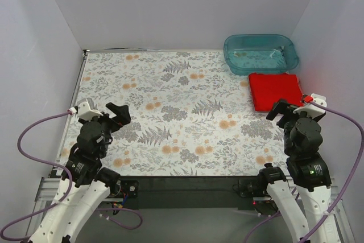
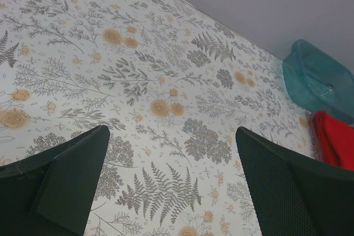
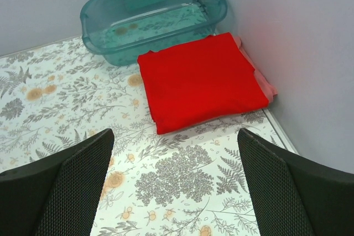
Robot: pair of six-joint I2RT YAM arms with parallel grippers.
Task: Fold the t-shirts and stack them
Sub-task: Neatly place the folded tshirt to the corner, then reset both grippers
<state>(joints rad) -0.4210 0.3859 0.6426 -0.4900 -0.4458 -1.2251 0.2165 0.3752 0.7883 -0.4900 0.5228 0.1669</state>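
The bright red t-shirt (image 1: 276, 91) lies folded to a flat rectangle at the right edge of the table, and shows in the right wrist view (image 3: 202, 81) and the left wrist view (image 2: 336, 143). It lies on top of the salmon-pink t-shirt (image 3: 264, 83), of which only a thin edge shows along its right side. My right gripper (image 1: 291, 110) is open and empty, raised just in front of the stack (image 3: 174, 178). My left gripper (image 1: 108, 114) is open and empty over the left side of the table (image 2: 171, 183).
A translucent teal plastic tub (image 1: 260, 53) stands at the back right, just behind the stack; it also shows in the right wrist view (image 3: 152, 15). The floral tablecloth (image 1: 170, 112) covers the table. White walls close in the left, back and right sides.
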